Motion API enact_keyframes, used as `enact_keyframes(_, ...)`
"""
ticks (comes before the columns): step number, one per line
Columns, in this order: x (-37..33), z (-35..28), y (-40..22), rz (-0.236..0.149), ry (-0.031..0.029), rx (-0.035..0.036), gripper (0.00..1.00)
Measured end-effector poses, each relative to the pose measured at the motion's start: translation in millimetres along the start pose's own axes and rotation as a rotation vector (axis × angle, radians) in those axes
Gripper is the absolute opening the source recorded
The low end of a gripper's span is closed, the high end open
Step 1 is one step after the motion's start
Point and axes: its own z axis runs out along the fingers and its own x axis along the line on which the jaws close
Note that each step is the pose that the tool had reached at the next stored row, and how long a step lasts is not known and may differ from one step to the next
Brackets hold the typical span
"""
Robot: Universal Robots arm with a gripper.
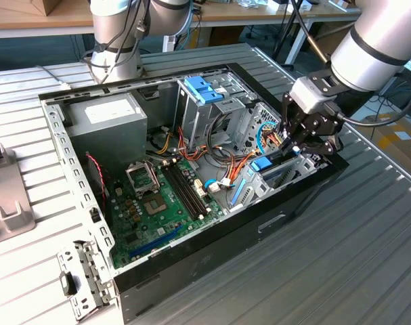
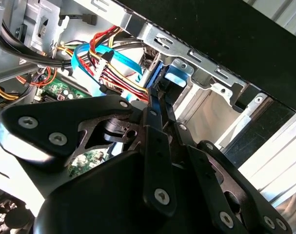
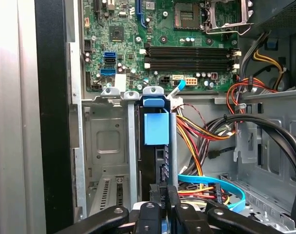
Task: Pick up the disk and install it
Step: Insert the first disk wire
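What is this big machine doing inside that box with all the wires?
That is a robot arm working in an open computer case lying on a metal table. One picture is taken from off the arm; the other two come from cameras at its wrist. The pincer is down at the case's edge, closed on the disk, a dark flat drive with blue side pieces, standing on edge in a metal bay. Nearby are the green circuit board and coloured cables.
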Motion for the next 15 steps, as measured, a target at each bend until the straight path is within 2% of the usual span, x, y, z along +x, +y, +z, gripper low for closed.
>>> enact_keyframes(7,0.2,1.2,0.0,0.000,-0.0002,0.0000,0.17)
enact_keyframes(8,0.2,1.4,0.0,0.000,-0.0007,0.0000,0.18)
enact_keyframes(10,0.2,1.4,0.0,0.000,-0.0006,0.0000,0.31)
enact_keyframes(12,0.1,1.3,0.0,0.000,-0.0004,0.0000,0.31)
enact_keyframes(15,-0.6,-4.7,-0.1,0.000,-0.0003,0.0000,0.31)
